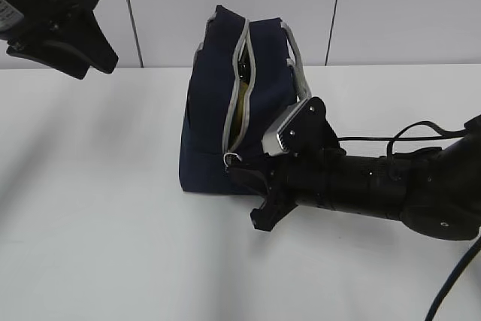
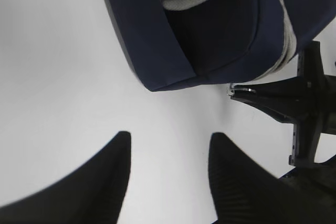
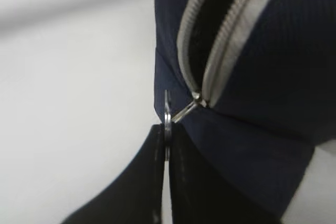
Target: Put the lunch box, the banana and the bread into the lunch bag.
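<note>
The navy lunch bag [image 1: 210, 110] stands on the white table, its grey zipper [image 3: 210, 40] gaping open down the side. The ring pull [image 3: 167, 111] sits at the low end of the zipper, and my right gripper [image 3: 167, 128] is shut on it, close to the tabletop. A sliver of yellow [image 1: 240, 109] shows through the gap; I cannot tell what it is. The lunch box, banana and bread are otherwise hidden or out of view. My left gripper [image 1: 94, 65] hangs high at the far left, open and empty, its fingers [image 2: 110, 166] above bare table beside the bag [image 2: 210, 35].
Grey strap handles [image 1: 297, 58] lie over the bag's top and right side. The right arm [image 1: 376, 182] stretches across the table from the right, with a black cable [image 1: 409, 131] behind it. A white panelled wall [image 1: 376, 13] stands behind the table.
</note>
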